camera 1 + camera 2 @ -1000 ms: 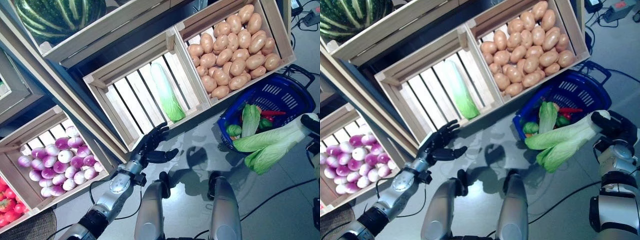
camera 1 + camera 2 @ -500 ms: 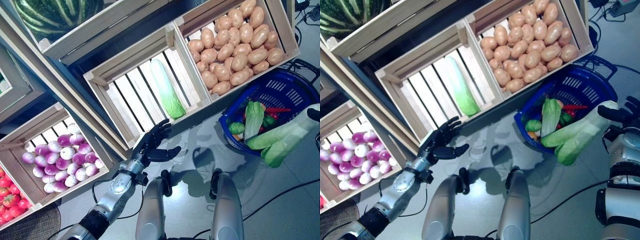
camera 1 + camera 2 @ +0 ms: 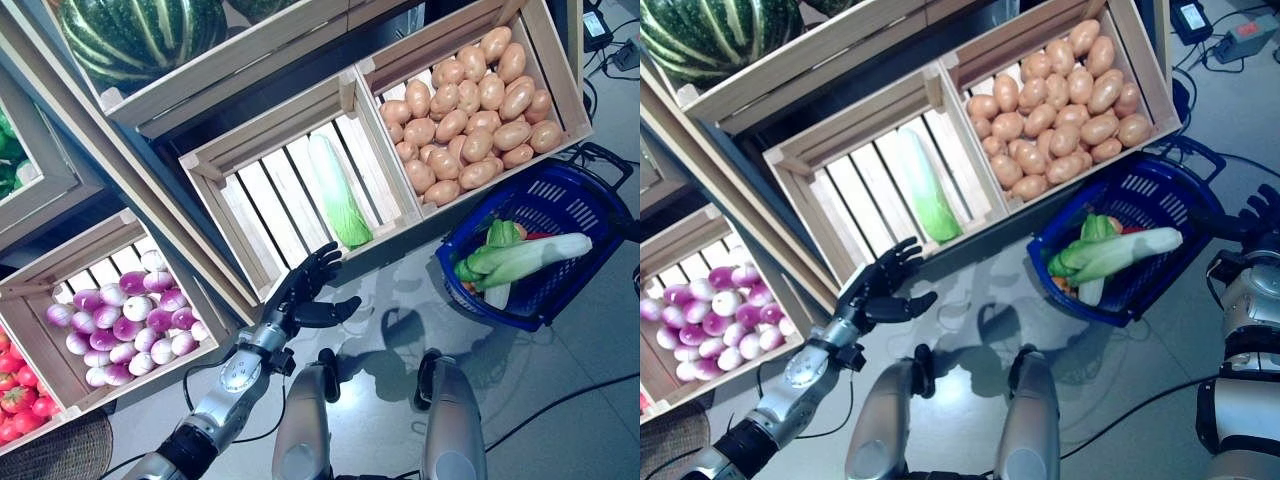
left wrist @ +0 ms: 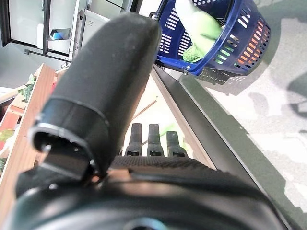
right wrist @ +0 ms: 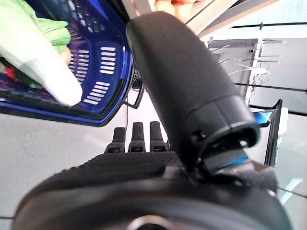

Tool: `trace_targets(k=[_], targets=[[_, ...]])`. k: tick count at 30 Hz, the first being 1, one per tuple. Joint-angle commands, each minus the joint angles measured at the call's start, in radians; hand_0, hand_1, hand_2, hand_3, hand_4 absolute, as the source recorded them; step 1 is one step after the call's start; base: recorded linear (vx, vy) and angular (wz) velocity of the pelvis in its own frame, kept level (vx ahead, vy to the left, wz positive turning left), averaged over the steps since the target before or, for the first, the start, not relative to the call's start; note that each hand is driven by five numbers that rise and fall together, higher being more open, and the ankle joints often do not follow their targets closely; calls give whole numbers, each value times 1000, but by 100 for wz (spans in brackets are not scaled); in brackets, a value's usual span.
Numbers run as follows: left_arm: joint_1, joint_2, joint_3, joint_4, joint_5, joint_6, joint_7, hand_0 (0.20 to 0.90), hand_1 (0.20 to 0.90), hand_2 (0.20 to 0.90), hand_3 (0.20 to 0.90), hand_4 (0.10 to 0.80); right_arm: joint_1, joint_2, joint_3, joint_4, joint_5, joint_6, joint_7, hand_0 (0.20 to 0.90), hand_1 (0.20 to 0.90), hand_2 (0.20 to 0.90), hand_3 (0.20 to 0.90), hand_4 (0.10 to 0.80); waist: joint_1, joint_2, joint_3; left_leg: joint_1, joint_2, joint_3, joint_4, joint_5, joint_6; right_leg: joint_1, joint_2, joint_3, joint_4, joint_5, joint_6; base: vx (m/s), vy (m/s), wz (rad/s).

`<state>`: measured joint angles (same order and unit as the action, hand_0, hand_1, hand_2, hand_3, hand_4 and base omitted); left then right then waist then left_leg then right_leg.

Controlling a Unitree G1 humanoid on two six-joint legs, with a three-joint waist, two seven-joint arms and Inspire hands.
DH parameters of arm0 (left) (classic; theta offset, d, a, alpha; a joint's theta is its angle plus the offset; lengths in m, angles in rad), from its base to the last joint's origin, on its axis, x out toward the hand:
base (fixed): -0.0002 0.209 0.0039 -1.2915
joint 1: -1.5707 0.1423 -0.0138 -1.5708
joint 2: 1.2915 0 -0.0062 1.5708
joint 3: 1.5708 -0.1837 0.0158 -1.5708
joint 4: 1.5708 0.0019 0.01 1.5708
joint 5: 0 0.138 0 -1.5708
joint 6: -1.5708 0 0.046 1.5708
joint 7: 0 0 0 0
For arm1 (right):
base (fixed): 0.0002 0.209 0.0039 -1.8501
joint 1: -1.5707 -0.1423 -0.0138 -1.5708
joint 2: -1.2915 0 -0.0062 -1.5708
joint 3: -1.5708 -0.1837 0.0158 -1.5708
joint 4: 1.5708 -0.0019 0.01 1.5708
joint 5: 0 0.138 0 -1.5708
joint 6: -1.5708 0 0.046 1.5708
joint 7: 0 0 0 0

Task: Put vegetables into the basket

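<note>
Change: since a second ago the long cabbage [image 3: 520, 258] has left the right hand [image 3: 1262, 212] and now lies across the blue basket [image 3: 585, 205], its white stalk end pointing toward that hand
Meaning: this vegetable looks delivered, so I judge the step done and the next pick still to come
Right hand: just beside the basket's far rim, holding nothing, fingers straight in its own wrist view
Left hand: [image 3: 308, 292] hangs in front of the slatted crate [image 3: 262, 140], fingers spread and relaxed, touching nothing
Basket: on the floor below the potato crate [image 3: 560, 75]; holds the long cabbage on top of another leafy green [image 3: 500, 233], with something red and something orange partly hidden under them
Slatted crate: one more cabbage [image 3: 338, 190] lies alone on the slats, likely the next thing to fetch
Potato crate: heaped with potatoes [image 3: 470, 110]
Lower crate: [image 3: 50, 285] full of purple and white onions [image 3: 125, 318]
Top shelf: a striped melon [image 3: 140, 35]
Far lower corner: a few red fruits [image 3: 15, 410], too small to name
</note>
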<state>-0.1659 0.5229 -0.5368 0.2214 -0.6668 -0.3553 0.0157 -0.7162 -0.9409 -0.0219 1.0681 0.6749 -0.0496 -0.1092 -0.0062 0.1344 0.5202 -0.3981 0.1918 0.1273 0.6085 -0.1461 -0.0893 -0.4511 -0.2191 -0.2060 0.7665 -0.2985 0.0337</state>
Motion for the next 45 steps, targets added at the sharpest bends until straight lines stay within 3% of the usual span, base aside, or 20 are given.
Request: trace_targets(k=[1, 7, 13, 16, 17, 18, 22, 25, 33, 40, 45], targets=[[15, 32, 68, -83, -6, -101, -34, 900, 900, 900, 900, 800, 2, -38, 31, -88, 17, -157, 52, 900, 900, 900, 900, 800, 18, -74, -74, 13, 28, 12, 90, -41, 15, 155, 0, -44, -138, 54, -51, 65, -10, -4], [16, 24, 96, -68, 27, -74, -24, 900, 900, 900, 900, 800, 69, 24, 24, -199, 80, -161, 132, 900, 900, 900, 900, 800, 11, -87, -81, 21, 40, 19, 101, -49, 16, 167, 7, -38, -138, 55, -51, 59, 11, 2], [-36, -16, 119, 16, 94, -47, 32, 900, 900, 900, 900, 800, 190, 166, 44, -313, 102, -124, 170, 900, 900, 900, 900, 800, -12, -103, -71, 3, 52, 27, 145, -77, 29, 140, 3, -14, -100, 54, -43, 33, 14, -3], [-89, -33, 132, 50, 209, -79, 172, 900, 900, 900, 900, 800, 235, 234, 70, -326, 86, -120, 166, 900, 900, 900, 900, 800, -23, -112, -64, -2, 59, 35, 152, -78, 32, 129, 4, -1, -95, 60, -38, 10, 24, -7], [-146, -21, 146, 62, 324, -101, 311, 900, 900, 900, 900, 800, 256, 273, 89, -326, 75, -125, 157, 900, 900, 900, 900, 800, -29, -122, -60, -8, 60, 38, 156, -81, 32, 122, 4, 5, -95, 66, -31, 14, 13, -10], [-176, -12, 156, 60, 369, -95, 369, 900, 900, 900, 900, 800, 269, 289, 95, -326, 73, -124, 155, 900, 900, 900, 900, 800, -31, -127, -58, -10, 62, 40, 159, -83, 32, 119, 4, 8, -93, 67, -28, 11, 5, -9], [-291, -2, 214, 73, 433, -40, 527, 900, 900, 900, 900, 800, 307, 340, 121, -295, 30, -142, 145, 900, 900, 900, 900, 800, -42, -148, -57, -20, 67, 44, 173, -90, 29, 110, 5, 16, -88, 72, -17, 28, -3, -9], [-362, 7, 249, 113, 450, -6, 563, 900, 900, 900, 900, 800, 330, 367, 126, -296, 60, -135, 150, 900, 900, 900, 900, 800, -54, -161, -56, -31, 72, 47, 187, -98, 28, 97, 5, 22, -74, 71, -10, 16, 4, -12], [-547, 25, 289, 253, 377, 28, 595, 900, 900, 900, 900, 800, 318, 402, 161, -311, 32, -107, 150, 900, 900, 900, 900, 800, -83, -178, -39, -106, 72, 48, 260, -132, 32, 7, -8, 47, -4, 63, 3, 5, 22, -6], [-774, 28, 266, 427, 175, 76, 595, 900, 900, 900, 900, 800, 257, 402, 227, -312, 42, -77, 138, 900, 900, 900, 900, 800, -126, -194, -8, -231, 69, 61, 334, -179, 52, -163, -15, 88, 114, 47, 17, -104, 65, -11], [-876, 24, 247, 513, 51, 81, 618, 900, 900, 900, 900, 800, 235, 392, 244, -265, 68, -103, 155, 900, 900, 900, 900, 800, -151, -194, -1, -311, 69, 53, 387, -203, 56, -255, -9, 109, 166, 36, 16, -80, 47, -5]])
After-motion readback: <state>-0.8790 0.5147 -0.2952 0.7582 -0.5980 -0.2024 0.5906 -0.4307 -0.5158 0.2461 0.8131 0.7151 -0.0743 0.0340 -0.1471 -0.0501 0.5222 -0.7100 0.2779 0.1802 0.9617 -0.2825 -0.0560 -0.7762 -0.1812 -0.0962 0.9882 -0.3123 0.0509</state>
